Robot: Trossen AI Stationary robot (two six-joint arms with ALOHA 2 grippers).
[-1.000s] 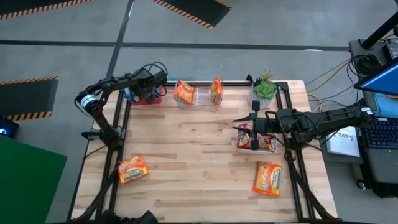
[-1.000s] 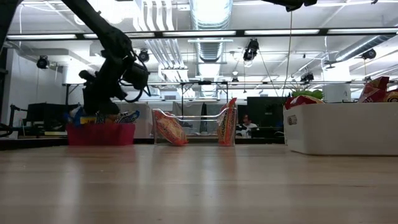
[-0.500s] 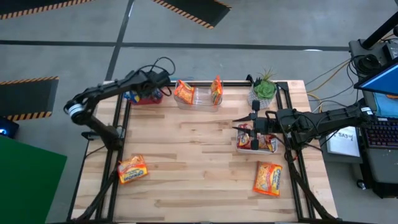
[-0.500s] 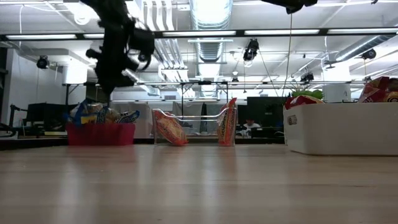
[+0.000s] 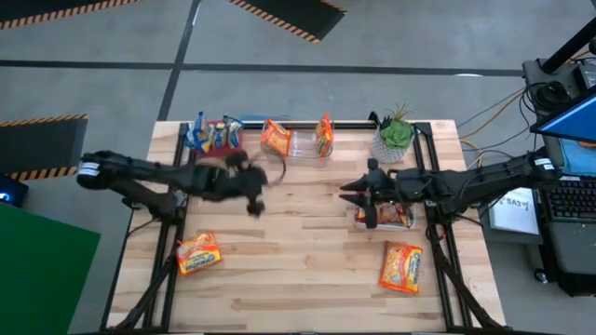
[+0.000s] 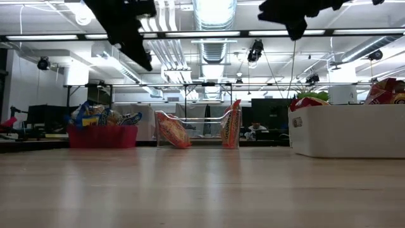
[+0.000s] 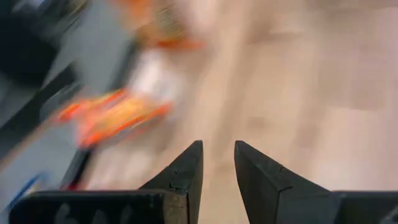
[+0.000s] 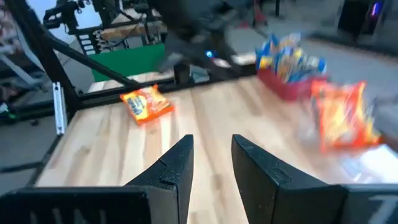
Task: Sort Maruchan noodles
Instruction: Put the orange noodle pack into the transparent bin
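Maruchan packets lie sorted and loose. Blue-marked ones fill a red bin (image 5: 212,136) at the far left. Orange ones lean inside a clear bin (image 5: 298,140) at the far edge. Red-marked ones sit in a white bin (image 5: 386,216) on the right. One loose packet (image 5: 198,253) lies flat near the left edge, another (image 5: 402,266) near the right edge. My left gripper (image 5: 253,203) hovers over the table's middle, left of centre, open and empty (image 7: 217,154). My right gripper (image 5: 358,195) hangs just left of the white bin, open and empty (image 8: 212,148).
A potted green plant (image 5: 395,138) stands at the far right, behind the white bin. Black frame rails run along the table's left and right edges. Bare wood spreads between the two grippers and toward the near edge. In the low view the white bin (image 6: 347,130) stands close on the right.
My left gripper has risen out of the red bin and swung fast toward the table's middle and near side, empty. My right gripper has hardly shifted, still at the white bin's left edge. The packets and bins have stayed put.
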